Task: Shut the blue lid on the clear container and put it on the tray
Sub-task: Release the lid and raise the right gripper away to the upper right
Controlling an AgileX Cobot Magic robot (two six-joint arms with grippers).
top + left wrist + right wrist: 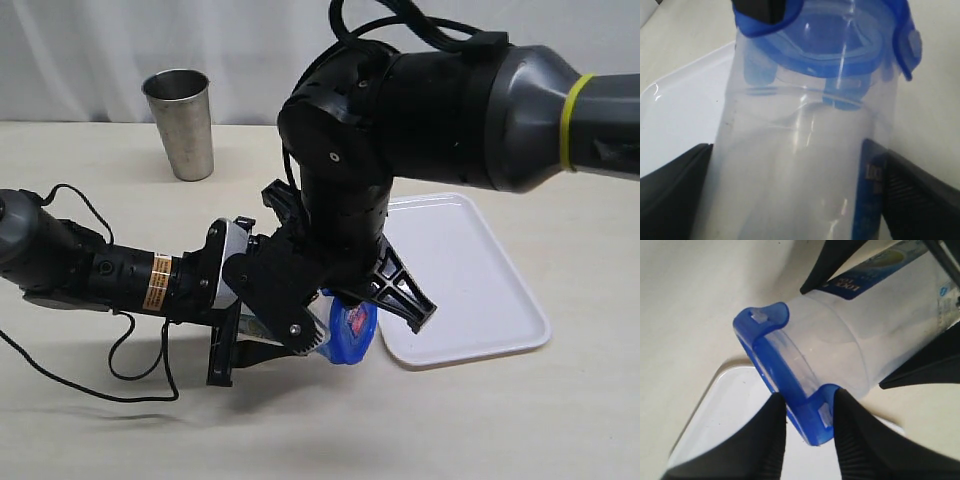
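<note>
Two sets of jaws are both busy on the same thing, so here's how it looks for you. Your left jaws are spread wide and clamped on the clear container [800,150], one finger on each side of its lower body. It's tipped over on its side with the mouth pointing to about 3 o'clock in the exterior view. It looks held up off the desk [80,430], with a shadow underneath.

The blue lid [790,385] sits over the mouth. Your right jaws are closed down narrow on it, pinching the lid's edge at one of its side flaps. The other flap I can see is folded down along the wall.

The tray [470,270] lies flat on the desk at 3 o'clock from the lid, its near corner just beside it. A steel cup [182,120] stands upright at roughly 11 o'clock, well apart from everything.
</note>
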